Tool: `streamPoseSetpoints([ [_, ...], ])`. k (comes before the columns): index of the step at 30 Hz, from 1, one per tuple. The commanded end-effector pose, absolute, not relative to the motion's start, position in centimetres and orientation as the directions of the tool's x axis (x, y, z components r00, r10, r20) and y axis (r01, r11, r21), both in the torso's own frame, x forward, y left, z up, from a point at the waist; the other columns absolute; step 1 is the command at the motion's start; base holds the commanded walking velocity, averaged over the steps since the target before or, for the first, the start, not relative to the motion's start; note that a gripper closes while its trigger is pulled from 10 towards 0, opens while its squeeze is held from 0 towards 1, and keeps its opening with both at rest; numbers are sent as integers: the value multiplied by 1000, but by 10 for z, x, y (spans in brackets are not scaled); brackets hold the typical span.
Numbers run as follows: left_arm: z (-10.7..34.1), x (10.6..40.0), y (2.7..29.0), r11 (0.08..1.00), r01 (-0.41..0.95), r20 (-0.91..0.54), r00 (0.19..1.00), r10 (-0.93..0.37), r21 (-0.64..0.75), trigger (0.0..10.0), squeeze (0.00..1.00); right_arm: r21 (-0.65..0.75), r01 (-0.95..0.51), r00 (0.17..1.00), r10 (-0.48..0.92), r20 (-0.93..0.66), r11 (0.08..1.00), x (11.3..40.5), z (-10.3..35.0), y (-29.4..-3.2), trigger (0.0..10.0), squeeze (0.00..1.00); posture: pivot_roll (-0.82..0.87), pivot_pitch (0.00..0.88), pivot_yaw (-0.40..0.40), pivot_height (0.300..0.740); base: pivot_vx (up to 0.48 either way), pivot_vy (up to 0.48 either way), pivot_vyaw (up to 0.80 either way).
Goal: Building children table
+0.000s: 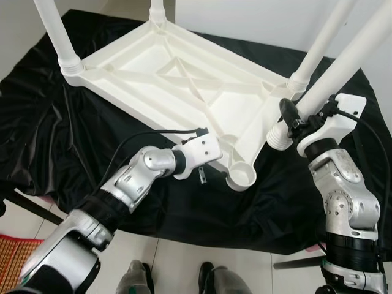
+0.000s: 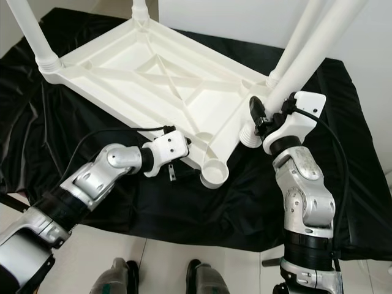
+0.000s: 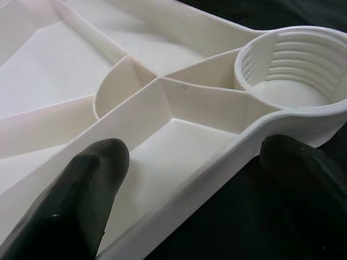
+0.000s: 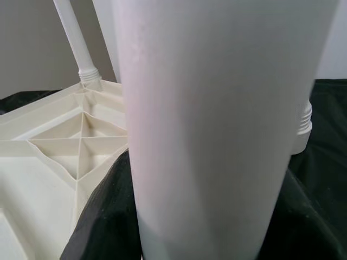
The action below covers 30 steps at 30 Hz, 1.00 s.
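A white plastic table (image 1: pixel 184 79) lies upside down on a black cloth. Three white legs (image 1: pixel 55 30) stand screwed into its far and right corners. The near corner has an empty threaded socket (image 1: pixel 241 176), also close up in the left wrist view (image 3: pixel 295 76). My left gripper (image 3: pixel 198 173) is open astride the table's rim beside that socket, one finger inside and one outside. My right gripper (image 1: pixel 299 117) is shut on the fourth leg (image 1: pixel 349 61), which is tilted, its threaded end (image 1: pixel 278 136) hanging just off the table's right edge. That leg (image 4: pixel 217 135) looms in the right wrist view.
The black cloth (image 1: pixel 61 122) covers a low platform and ends near my feet (image 1: pixel 135 278) on a white tiled floor. A red mat (image 1: pixel 15 257) lies at the lower left. A pale wall stands behind the table.
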<state>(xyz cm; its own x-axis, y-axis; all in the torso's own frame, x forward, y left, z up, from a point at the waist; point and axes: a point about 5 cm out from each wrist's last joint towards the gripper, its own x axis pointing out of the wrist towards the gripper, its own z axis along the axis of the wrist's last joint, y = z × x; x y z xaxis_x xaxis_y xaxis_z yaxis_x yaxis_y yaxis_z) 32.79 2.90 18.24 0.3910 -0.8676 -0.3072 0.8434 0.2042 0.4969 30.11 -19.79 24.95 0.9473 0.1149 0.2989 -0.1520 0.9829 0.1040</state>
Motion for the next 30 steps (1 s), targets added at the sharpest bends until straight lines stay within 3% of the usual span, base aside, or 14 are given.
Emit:
streamPoseSetpoints([
  [1, 188, 336, 30, 314, 772, -231, 504, -832, 553, 10000, 0, 101, -148, 939, 108, 326, 984, 297, 253, -199, 10000, 0, -25, 170, -26, 740, 0, 0, 0],
  [14, 202, 347, 31, 381, 754, -156, 531, -833, 535, 10000, 0, 118, -179, 935, 131, 328, 977, 292, 237, -191, 10000, 0, -31, 151, -3, 740, 0, 0, 0],
  [18, 226, 349, 43, 494, 814, -26, 526, -850, 304, 10000, 0, 74, -186, 931, 151, 333, 980, 293, 229, -185, 10000, 0, -29, 131, 25, 740, 0, 0, 0],
  [22, 231, 352, 51, 551, 818, 31, 554, -832, 164, 10000, 0, 54, -185, 928, 156, 338, 981, 296, 227, -180, 10000, 0, -24, 116, 34, 740, 0, 0, 0],
  [30, 234, 361, 67, 668, 743, 93, 663, -743, 37, 10000, 0, 62, -183, 927, 151, 342, 981, 303, 223, -171, 10000, 0, -14, 95, 39, 740, 0, 0, 0],
])
